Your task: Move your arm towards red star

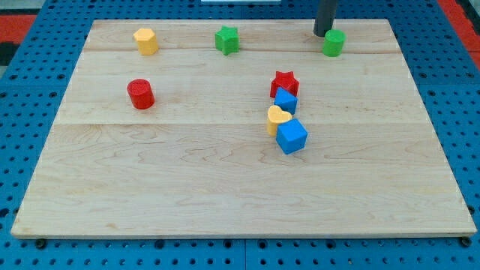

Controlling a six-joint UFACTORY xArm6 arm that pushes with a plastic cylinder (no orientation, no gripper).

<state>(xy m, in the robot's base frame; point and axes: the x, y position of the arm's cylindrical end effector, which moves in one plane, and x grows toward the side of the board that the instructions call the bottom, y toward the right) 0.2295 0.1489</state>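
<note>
Nearest the view's bottom lies the board [225, 195], a pale wooden top resting on a blue pegboard [30, 112]. Closest of the blocks is a blue cube [292, 136], right of centre, and it touches a yellow heart [277, 118] on its upper left. Above the heart sits a second, smaller blue block [286, 100], and above that, touching it, the red star [284, 82], so these four make a short slanted chain running up the view. Well apart on the view's left stands a red cylinder [140, 94]. Along the view's top edge of the board sit three more: a yellow block [146, 41] of roughly hexagonal shape at the left, a green star [226, 40] near the middle, and a green cylinder-like block [334, 43] at the right. My tip [323, 34] comes down from the view's top as a dark rod and rests just beside the green block at the right, on its upper left, very close or touching; I cannot tell which. It holds nothing, being a plain rod. The red star lies below and to the left of my tip, well apart from it, with bare wood between them.
</note>
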